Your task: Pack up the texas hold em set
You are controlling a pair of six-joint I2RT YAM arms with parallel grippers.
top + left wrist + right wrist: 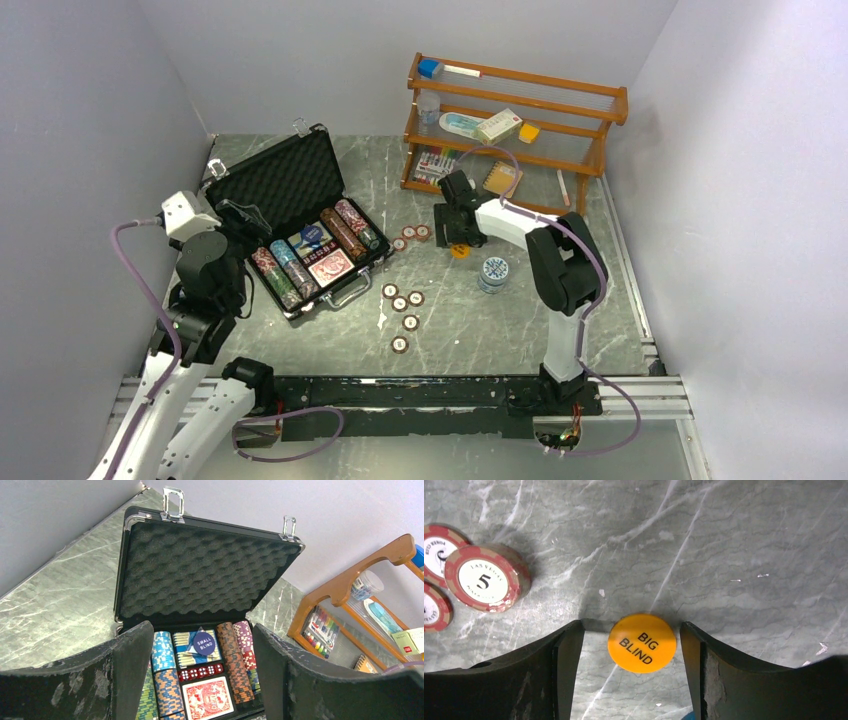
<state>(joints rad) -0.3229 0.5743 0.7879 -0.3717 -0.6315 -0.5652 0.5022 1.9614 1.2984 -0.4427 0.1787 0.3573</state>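
The open black case (285, 180) stands at left centre of the top view. My left gripper (202, 635) is spread, facing it. My right gripper (631, 630) is spread around the orange disc (642, 643), which lies flat on the worktop (734, 555). Red-brown chips (486, 582) lie at the upper left of the right wrist view.

The grey-green stone-look tabletop (749, 540) is smooth, with a dull sheen and pale veins. The round orange plastic disc (642, 643) looks smooth and satin, its lettering printed in black. The round red-brown poker chips (485, 583) have matt rims, worn at the edges, around smooth white centres. The right gripper's black fingers (566, 680) are matt and scuffed; the left gripper's black fingers (127, 675) look rough and chipped. The black briefcase-style case (121, 580) has bright metal latches (173, 500) and a lid lined with matt, dark egg-crate foam (200, 575). The orange-brown wooden shelf (395, 547) is varnished and glossy.
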